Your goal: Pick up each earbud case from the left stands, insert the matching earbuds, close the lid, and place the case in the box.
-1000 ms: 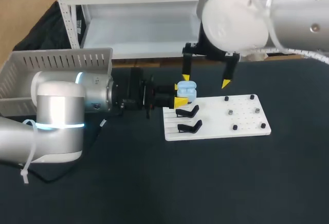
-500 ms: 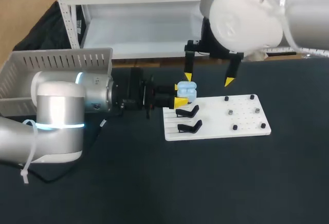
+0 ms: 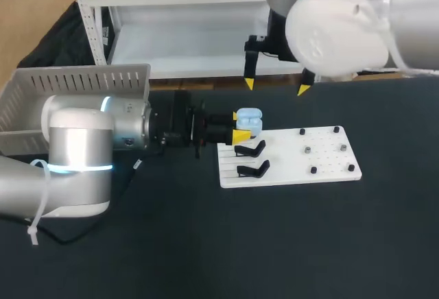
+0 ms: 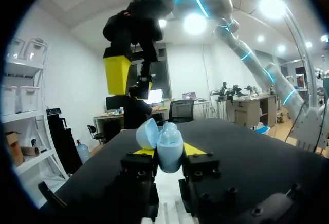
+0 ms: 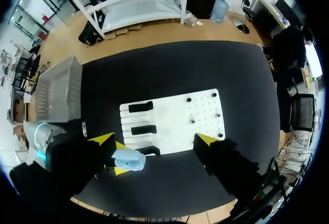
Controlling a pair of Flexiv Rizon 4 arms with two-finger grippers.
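Box (image 3: pixel 75 85): grey slatted bin at the far left of the dark desk (image 3: pixel 206 244), behind the left arm (image 3: pixel 79 151).
Left arm: lies low over the desk, pointing towards the white board (image 3: pixel 288 162).
Left hand (image 3: pixel 238 132): clenched on the earbud case (image 3: pixel 248 121); in the left wrist view both yellow fingers (image 4: pixel 195 149) press the case (image 4: pixel 168 147) from two sides.
Earbud case: light blue, upright, lid (image 4: pixel 147 133) hinged open. It is held at the board's rear left corner, in the hand and not in the box. What it contains cannot be told.
Stands: three black stands (image 3: pixel 250 149) (image 3: pixel 252 169) on the board's left half – all empty, just in front of the held case.
Board: white, flat on the desk; small dark pegs (image 3: pixel 313 170) on its right half.
Right hand (image 3: pixel 275 87): released, fingers spread wide and pointing down, raised above the board's rear edge and well apart from the case – nothing between the fingers.
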